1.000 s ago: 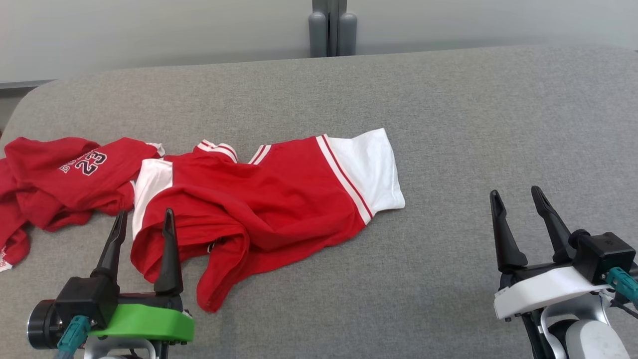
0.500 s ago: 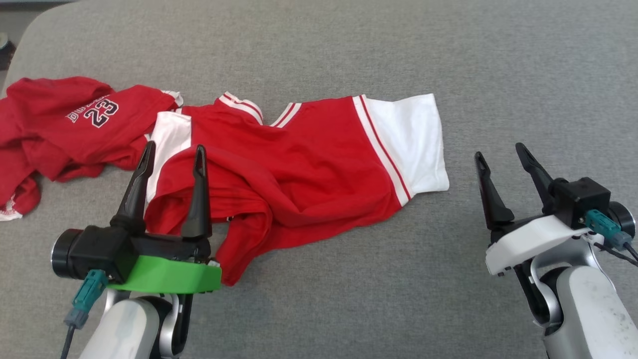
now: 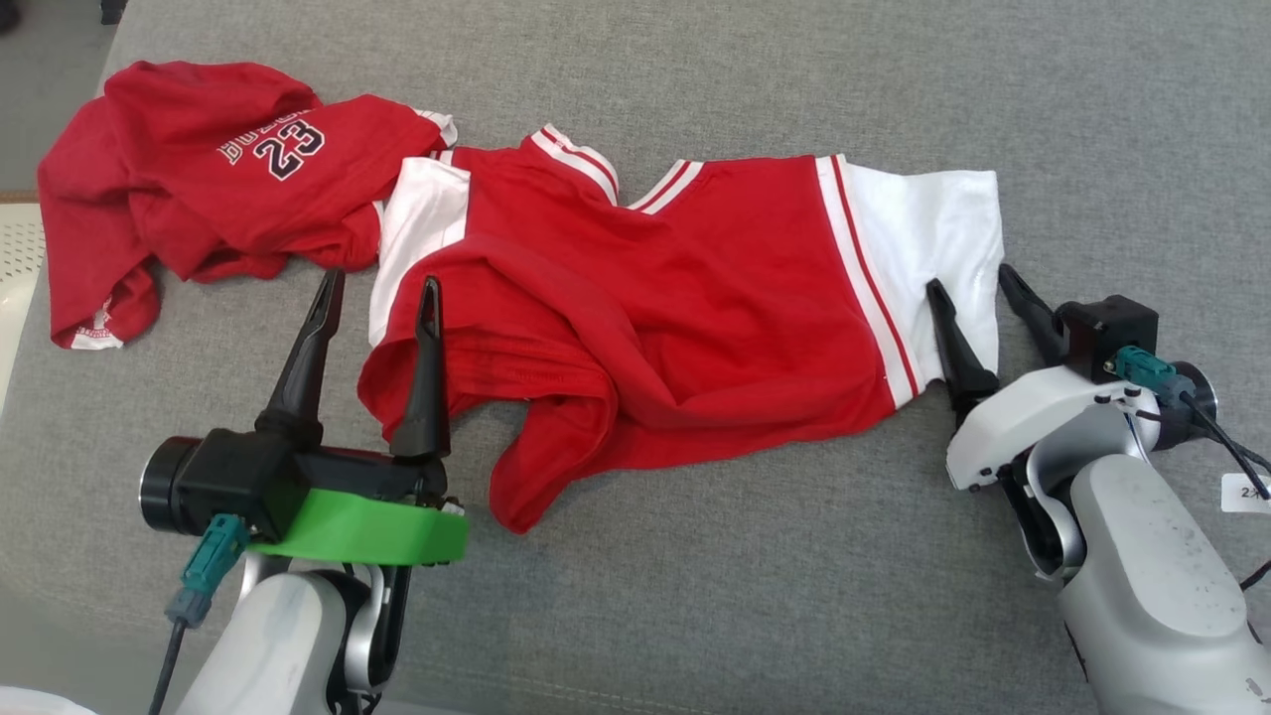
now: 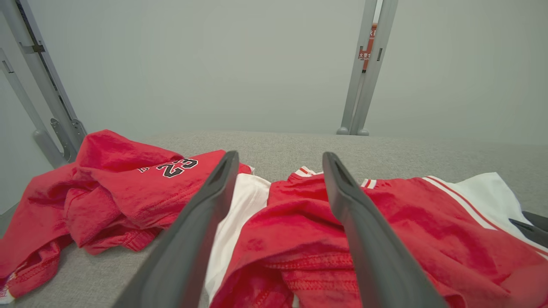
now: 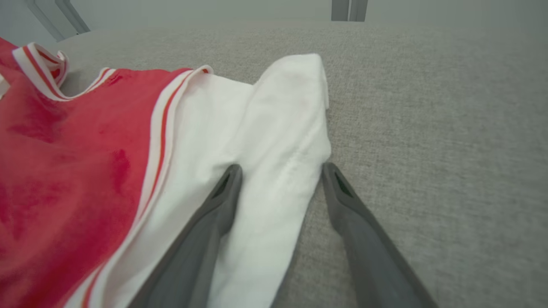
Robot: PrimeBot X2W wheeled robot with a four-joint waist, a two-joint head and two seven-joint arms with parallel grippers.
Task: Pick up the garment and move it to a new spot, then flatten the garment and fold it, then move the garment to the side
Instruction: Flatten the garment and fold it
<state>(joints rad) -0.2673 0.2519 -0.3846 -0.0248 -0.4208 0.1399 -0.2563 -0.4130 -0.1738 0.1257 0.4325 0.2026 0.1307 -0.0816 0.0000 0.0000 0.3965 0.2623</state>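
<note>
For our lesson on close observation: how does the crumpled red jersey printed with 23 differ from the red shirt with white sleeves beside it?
The red jersey printed with 23 is mostly red; the red shirt with white sleeves adds striped trim. The jersey lies bunched; the shirt is spread wider. The open right gripper straddles the shirt's sleeve edge, not the jersey. Both lie rumpled on the grey surface.

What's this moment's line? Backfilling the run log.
stage: pre-grasp | left gripper: open, at garment edge | right gripper: open, astride white sleeve
</note>
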